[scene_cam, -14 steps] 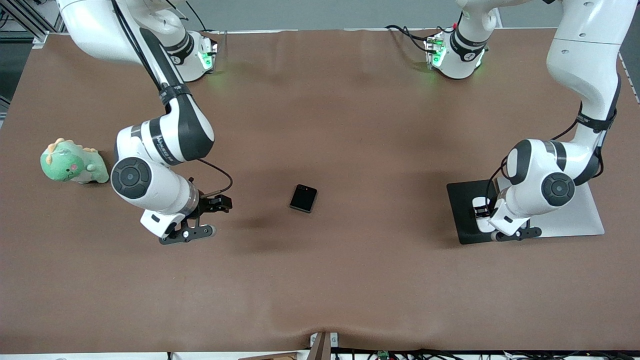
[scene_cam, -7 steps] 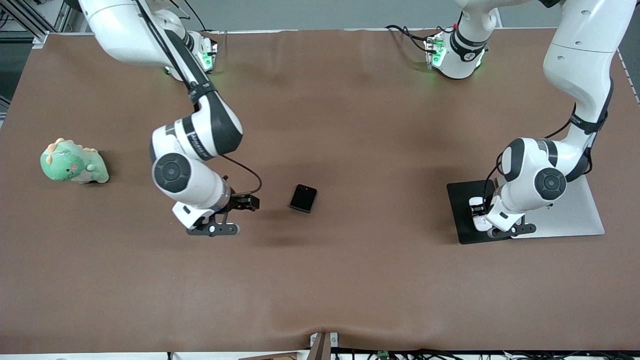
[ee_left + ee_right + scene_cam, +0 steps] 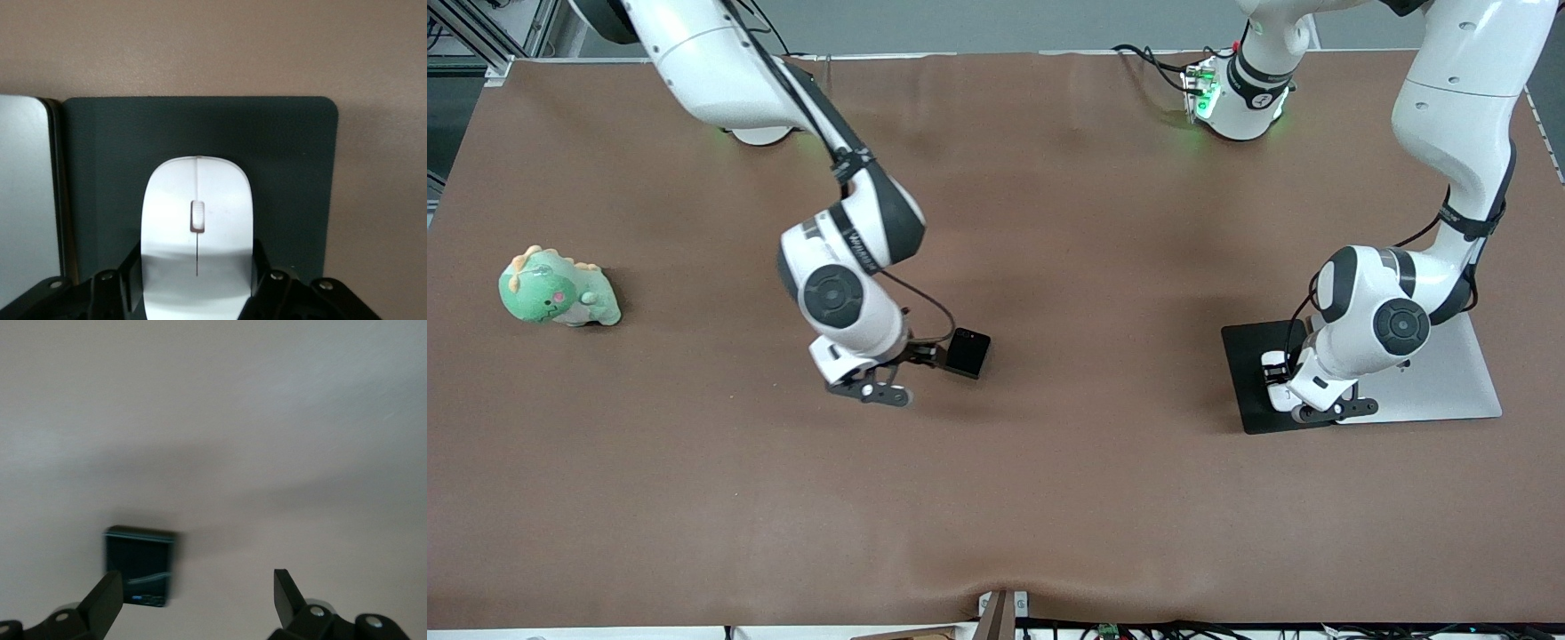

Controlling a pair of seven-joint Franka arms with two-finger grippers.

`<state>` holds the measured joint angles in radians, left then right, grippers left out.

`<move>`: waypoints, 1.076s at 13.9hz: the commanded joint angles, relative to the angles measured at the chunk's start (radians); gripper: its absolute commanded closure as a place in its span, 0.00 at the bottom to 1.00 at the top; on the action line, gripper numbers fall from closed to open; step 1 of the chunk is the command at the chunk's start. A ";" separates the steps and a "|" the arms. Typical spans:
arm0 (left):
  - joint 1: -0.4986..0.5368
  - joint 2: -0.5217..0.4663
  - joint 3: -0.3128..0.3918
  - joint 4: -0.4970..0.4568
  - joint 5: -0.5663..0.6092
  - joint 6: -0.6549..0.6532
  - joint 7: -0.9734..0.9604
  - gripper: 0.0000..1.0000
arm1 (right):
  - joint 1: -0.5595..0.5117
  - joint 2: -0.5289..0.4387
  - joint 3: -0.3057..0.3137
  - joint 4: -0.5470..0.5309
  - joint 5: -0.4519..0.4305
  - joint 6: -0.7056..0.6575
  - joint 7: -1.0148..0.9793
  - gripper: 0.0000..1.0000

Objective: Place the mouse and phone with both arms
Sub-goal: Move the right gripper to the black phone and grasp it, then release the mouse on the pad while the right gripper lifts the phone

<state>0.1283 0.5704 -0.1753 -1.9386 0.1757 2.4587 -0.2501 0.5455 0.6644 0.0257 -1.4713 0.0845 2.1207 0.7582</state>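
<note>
The black phone (image 3: 967,353) lies flat mid-table; it also shows in the right wrist view (image 3: 140,567). My right gripper (image 3: 925,360) is open and empty, well above the table, right beside the phone on the side toward the right arm's end (image 3: 197,600). The white mouse (image 3: 197,220) sits between the fingers of my left gripper (image 3: 197,280), which is shut on its sides, over the dark mouse pad (image 3: 287,167). In the front view the left gripper (image 3: 1279,382) is over the pad (image 3: 1247,351), and a bit of the mouse (image 3: 1276,396) shows under it.
A flat silver slab (image 3: 1449,391) lies against the mouse pad toward the left arm's end, partly under the left arm; its edge shows in the left wrist view (image 3: 27,200). A green plush dinosaur (image 3: 556,289) sits near the right arm's end of the table.
The right arm has swept from near the plush end toward mid-table, bringing its open gripper up beside the phone. The left gripper has shifted slightly over the mouse pad.
</note>
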 commanded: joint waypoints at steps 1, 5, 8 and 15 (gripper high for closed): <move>0.010 0.000 -0.003 -0.005 0.027 0.022 0.015 0.43 | 0.059 0.061 -0.013 0.042 -0.009 0.031 0.125 0.00; 0.010 0.006 -0.003 -0.002 0.027 0.023 0.015 0.43 | 0.070 0.116 -0.013 0.064 -0.060 0.064 0.122 0.00; 0.008 0.008 -0.004 -0.002 0.027 0.028 0.015 0.42 | 0.091 0.173 -0.012 0.109 -0.080 0.085 0.148 0.00; 0.008 0.014 -0.004 0.000 0.027 0.029 0.017 0.18 | 0.106 0.208 -0.013 0.109 -0.086 0.130 0.173 0.00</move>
<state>0.1290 0.5810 -0.1754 -1.9386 0.1780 2.4714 -0.2495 0.6429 0.8466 0.0159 -1.3963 0.0255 2.2475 0.8963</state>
